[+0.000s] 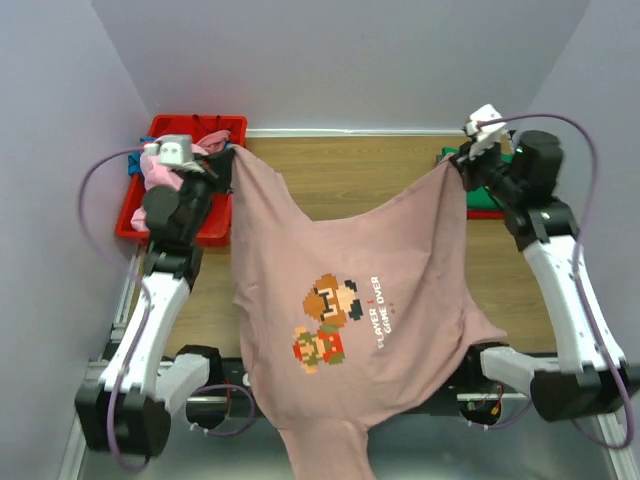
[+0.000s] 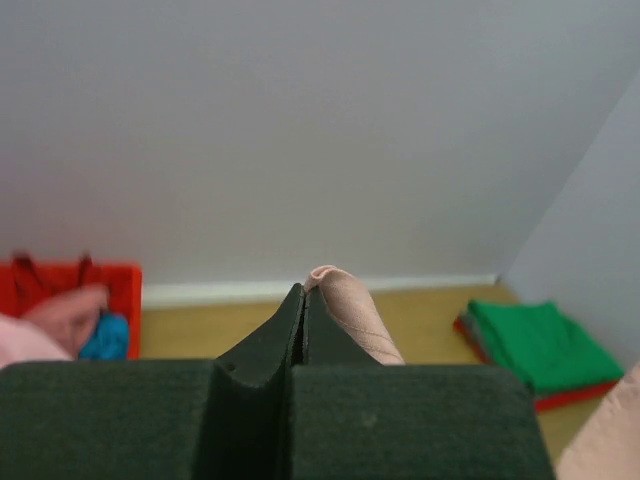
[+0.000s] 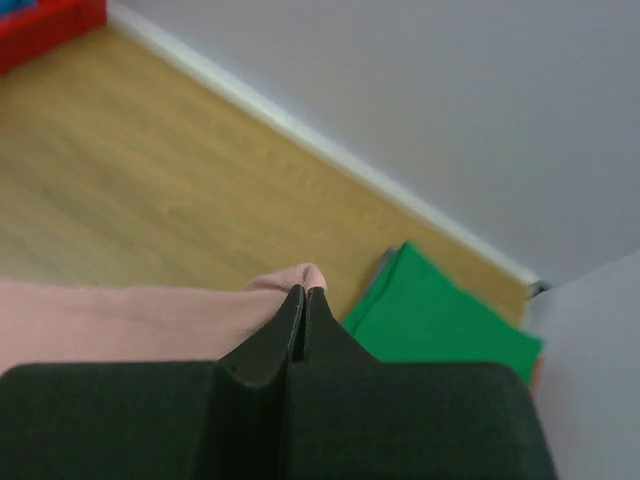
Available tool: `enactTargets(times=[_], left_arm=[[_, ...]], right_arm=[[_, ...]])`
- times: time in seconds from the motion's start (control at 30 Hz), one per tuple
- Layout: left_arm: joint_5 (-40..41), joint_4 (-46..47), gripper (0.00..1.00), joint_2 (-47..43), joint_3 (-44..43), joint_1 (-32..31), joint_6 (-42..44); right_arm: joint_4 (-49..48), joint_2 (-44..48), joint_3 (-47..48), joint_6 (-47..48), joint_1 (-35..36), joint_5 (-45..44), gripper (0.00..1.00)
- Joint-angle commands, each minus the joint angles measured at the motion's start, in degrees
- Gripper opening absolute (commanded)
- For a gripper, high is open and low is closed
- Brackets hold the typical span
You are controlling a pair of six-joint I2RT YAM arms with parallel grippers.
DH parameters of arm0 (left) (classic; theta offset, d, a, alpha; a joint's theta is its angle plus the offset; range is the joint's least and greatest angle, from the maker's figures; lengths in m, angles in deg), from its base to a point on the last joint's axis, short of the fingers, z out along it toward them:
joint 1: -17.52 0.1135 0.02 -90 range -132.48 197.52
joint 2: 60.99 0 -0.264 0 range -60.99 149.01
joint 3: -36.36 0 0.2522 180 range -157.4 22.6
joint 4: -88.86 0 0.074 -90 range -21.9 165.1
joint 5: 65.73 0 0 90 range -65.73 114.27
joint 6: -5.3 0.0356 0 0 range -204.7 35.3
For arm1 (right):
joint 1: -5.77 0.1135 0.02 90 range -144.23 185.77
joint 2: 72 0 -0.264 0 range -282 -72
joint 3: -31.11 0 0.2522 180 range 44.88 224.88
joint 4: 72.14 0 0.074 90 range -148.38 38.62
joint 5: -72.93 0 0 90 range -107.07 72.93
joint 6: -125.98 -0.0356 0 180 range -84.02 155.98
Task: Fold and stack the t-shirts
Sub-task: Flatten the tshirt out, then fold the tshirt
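Left jaws: pressed together, pinching one top corner of the pink tee (image 1: pixel 350 300). A rounded nub of cloth shows just past the tips.
Right jaws: pressed together, pinching the other top corner of the same tee. A small fold of cloth sits at the tips.
Pink tee: hangs spread between both jaws, its top edge sagging in a curve between them. The print side faces the top camera, with pixel characters and white text near centre. The lower end drapes past the near bench edge at 6 o'clock, between the arm bases.
Left arm (image 1: pixel 165 260): reaches to 10 o'clock, wrist just in front of the bin.
Right arm (image 1: pixel 555 270): reaches to 2 o'clock.
Green tee (image 2: pixel 535 340): folded flat at 2 o'clock, just beyond the right jaws, lying on a red tee (image 2: pixel 565 397).
Bin (image 1: pixel 135 215): red, at the 10 o'clock corner. It holds pink cloth (image 2: pixel 60 315) and blue cloth (image 2: pixel 105 335).
Bench (image 1: pixel 340 170): wood-grain top, visible at 12 o'clock behind the pink tee.
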Motion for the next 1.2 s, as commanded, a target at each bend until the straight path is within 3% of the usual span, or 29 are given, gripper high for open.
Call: enactTargets(times=[0.0, 0.13, 0.4, 0.73, 1.17], left_arm=[[-3.6, 10.3, 0.00, 10.5, 3.9, 0.3, 1.1], [-5.3, 9.3, 0.00, 30.9, -1.3, 0.3, 3.8], [-2.8, -4.5, 0.00, 53.9, -19.6, 0.4, 8.2], [0.6, -9.3, 0.00, 59.6, -27.0, 0.4, 9.5], [-1.3, -9.7, 0.00, 51.3, -23.9, 0.6, 12.5]], right_arm=[[-11.0, -7.9, -10.2, -0.1, 0.0, 5.9, 0.00], [-27.8, -24.3, -16.1, -2.5, 0.0, 5.8, 0.00], [-32.0, -40.4, -9.5, -3.3, -0.5, -0.8, 0.00], [-32.8, -45.0, -5.0, -7.3, -3.4, -6.5, 0.00], [-33.1, -46.8, -4.9, -11.9, -7.7, 0.4, 0.00]])
